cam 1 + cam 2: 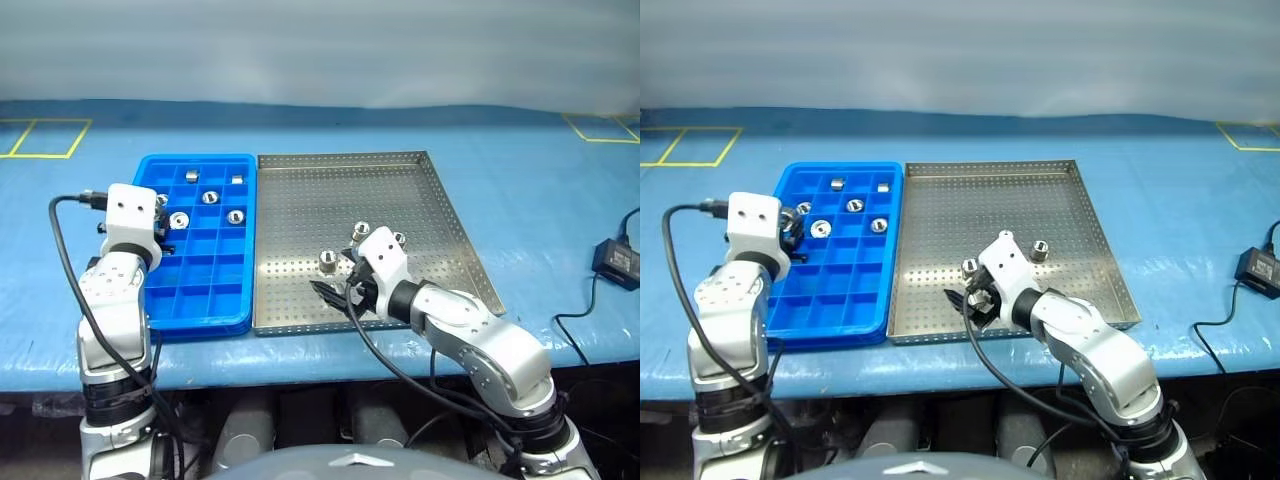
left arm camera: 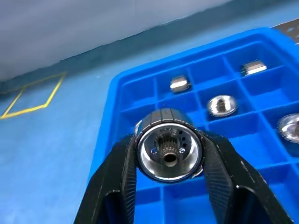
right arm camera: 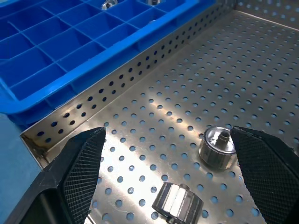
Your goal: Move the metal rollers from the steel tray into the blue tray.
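Observation:
My left gripper [image 2: 169,145] is shut on a metal roller [image 2: 169,151], gripping it at its rim over the left side of the blue tray [image 1: 200,300]. Several more rollers [image 1: 210,197] lie in the far compartments of that tray. My right gripper [image 3: 167,135] hangs open low over the near-left part of the steel tray [image 1: 400,190]. One upright roller [image 3: 217,147] stands between its spread fingers and another [image 3: 177,203] lies on its side closer in. Four rollers [image 1: 327,262] rest on the steel tray around that gripper.
The two trays sit side by side on a blue table cover, the blue one on the left. A black power adapter [image 1: 615,258] with its cable lies at the right. Yellow tape marks [image 1: 45,138] are at the far corners. The table's front edge runs just below the trays.

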Action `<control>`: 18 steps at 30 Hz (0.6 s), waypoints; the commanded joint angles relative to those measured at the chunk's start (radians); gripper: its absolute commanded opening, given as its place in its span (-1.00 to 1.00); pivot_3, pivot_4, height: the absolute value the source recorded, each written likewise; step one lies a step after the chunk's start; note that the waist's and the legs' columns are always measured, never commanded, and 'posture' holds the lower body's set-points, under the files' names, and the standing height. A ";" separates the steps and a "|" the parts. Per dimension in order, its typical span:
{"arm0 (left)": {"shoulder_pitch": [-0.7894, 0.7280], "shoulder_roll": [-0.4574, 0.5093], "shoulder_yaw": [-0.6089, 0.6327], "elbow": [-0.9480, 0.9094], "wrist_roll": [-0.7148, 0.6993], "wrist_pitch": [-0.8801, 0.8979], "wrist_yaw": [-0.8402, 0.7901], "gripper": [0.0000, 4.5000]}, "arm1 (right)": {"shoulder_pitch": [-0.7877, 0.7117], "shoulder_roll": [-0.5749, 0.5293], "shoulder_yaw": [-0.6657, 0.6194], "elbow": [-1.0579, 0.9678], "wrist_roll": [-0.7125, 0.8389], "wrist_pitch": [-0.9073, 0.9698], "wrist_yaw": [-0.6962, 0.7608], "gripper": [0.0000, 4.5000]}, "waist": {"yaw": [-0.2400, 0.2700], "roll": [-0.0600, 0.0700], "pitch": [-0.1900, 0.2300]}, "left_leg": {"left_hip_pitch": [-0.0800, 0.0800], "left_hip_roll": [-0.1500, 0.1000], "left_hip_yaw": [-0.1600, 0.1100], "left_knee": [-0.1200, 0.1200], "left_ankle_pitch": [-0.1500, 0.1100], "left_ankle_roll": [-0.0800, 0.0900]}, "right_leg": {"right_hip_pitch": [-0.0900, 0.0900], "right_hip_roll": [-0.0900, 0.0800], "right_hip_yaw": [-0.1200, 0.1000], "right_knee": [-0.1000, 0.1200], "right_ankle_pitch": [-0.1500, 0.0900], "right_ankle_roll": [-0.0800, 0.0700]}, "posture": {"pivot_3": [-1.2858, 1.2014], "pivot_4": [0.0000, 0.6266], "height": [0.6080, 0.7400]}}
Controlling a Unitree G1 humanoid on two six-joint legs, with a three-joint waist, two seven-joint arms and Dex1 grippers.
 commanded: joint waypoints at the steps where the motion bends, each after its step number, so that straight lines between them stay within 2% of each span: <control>1: 0.002 -0.004 0.026 0.030 0.011 -0.032 0.079 -0.25 | -0.012 0.003 0.005 -0.008 -0.007 -0.029 0.012 1.00 | 0.007 0.000 0.000 | 0.000 0.000 0.000 0.000 0.000 0.000 | 0.000 0.000 0.000 0.000 0.000 0.000 | 0.12 -0.52 1.00; 6: -0.005 -0.005 0.039 0.124 -0.013 -0.034 0.127 -0.25 | 0.004 0.010 0.007 -0.017 -0.013 -0.027 0.005 1.00 | 0.008 0.000 0.000 | 0.000 0.000 0.000 0.000 0.000 0.000 | 0.000 0.000 0.000 0.000 0.000 -0.001 | 0.11 -0.52 1.00; 10: -0.026 0.003 0.033 0.189 -0.064 -0.030 0.099 -0.25 | 0.026 0.019 -0.003 -0.037 -0.014 -0.018 -0.014 1.00 | 0.009 0.000 0.000 | 0.000 0.000 0.000 0.000 0.000 0.000 | 0.000 -0.001 0.000 0.000 0.000 -0.001 | 0.11 -0.52 1.00; 16: -0.081 0.026 -0.020 0.169 -0.103 -0.027 0.072 0.64 | 0.060 0.018 -0.031 -0.074 -0.007 -0.002 -0.037 1.00 | 0.003 -0.001 0.000 | 0.000 0.000 0.001 0.000 0.000 0.000 | 0.000 -0.001 0.000 0.000 0.000 -0.002 | 0.05 -0.52 1.00; 18: -0.114 0.032 -0.056 0.128 -0.148 -0.033 0.016 0.90 | 0.077 0.017 -0.052 -0.092 0.000 0.006 -0.047 1.00 | 0.002 -0.001 0.000 | -0.001 0.000 0.001 0.000 0.000 0.000 | -0.001 -0.001 0.000 -0.001 0.000 -0.002 | 0.04 -0.52 1.00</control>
